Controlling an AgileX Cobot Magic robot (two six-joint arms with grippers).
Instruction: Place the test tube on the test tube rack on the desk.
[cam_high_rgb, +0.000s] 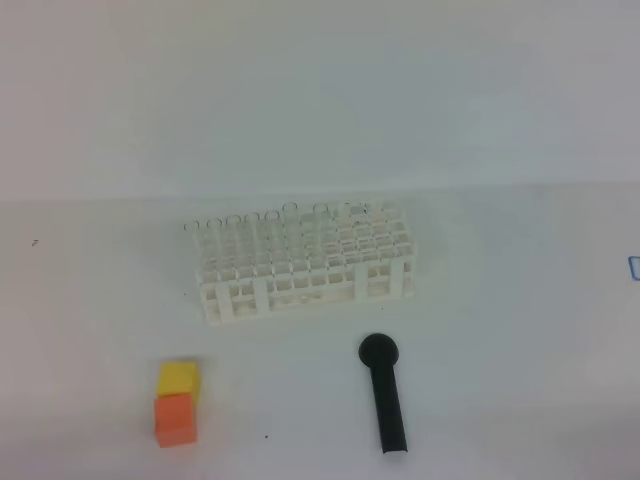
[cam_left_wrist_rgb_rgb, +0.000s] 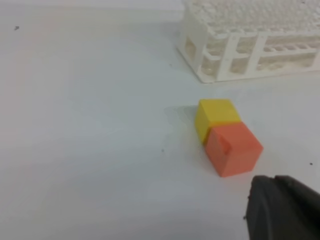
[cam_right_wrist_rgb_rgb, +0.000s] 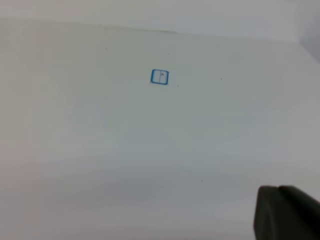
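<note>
The white lattice test tube rack (cam_high_rgb: 305, 265) stands at the middle of the white desk (cam_high_rgb: 500, 330); its near corner also shows in the left wrist view (cam_left_wrist_rgb_rgb: 235, 45). Faint clear round rims (cam_high_rgb: 290, 209) line the rack's back row. I cannot make out a loose test tube on the desk. Neither gripper shows in the high view. One dark finger (cam_left_wrist_rgb_rgb: 282, 207) of my left gripper shows at the bottom right of the left wrist view, near the cubes. One dark finger (cam_right_wrist_rgb_rgb: 285, 212) of my right gripper hangs over bare desk. Their jaws are hidden.
A black round-headed club (cam_high_rgb: 384, 392) lies in front of the rack, to the right. A yellow cube (cam_high_rgb: 178, 378) (cam_left_wrist_rgb_rgb: 215, 116) touches an orange cube (cam_high_rgb: 175, 418) (cam_left_wrist_rgb_rgb: 233, 148) at the front left. A small blue square mark (cam_right_wrist_rgb_rgb: 159, 76) sits on the desk at the right (cam_high_rgb: 634, 266).
</note>
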